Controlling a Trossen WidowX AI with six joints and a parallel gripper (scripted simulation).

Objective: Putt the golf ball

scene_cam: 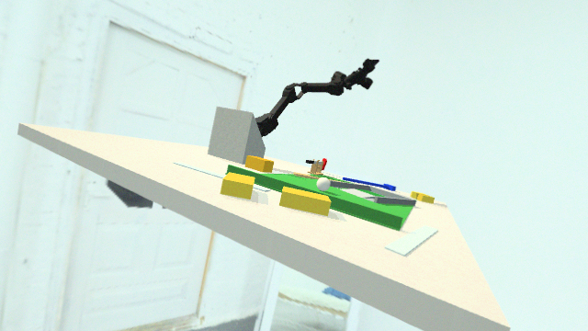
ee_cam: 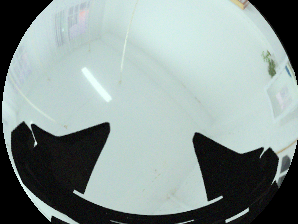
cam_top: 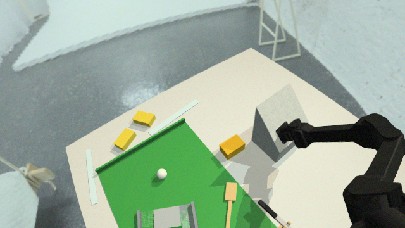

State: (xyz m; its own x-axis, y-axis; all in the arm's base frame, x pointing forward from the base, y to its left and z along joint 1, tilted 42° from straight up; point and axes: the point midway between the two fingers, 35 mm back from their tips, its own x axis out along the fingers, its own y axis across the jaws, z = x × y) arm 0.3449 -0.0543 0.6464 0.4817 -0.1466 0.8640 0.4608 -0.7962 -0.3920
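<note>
The white golf ball lies on the green mat. The ramp is grey with raised side rails, cut off at the bottom of the top view. The raised green cannot be told apart. The red putter rests on a small tan stand; its black grip shows in the top view and its red head in the exterior view. My gripper is open and empty, high above the table and putter; its fingers do not show clearly in the top view.
A grey wedge block stands by the arm's base. An orange block and yellow blocks stand around the mat. A tan paddle-shaped piece lies on it. A blue bar lies behind the ramp.
</note>
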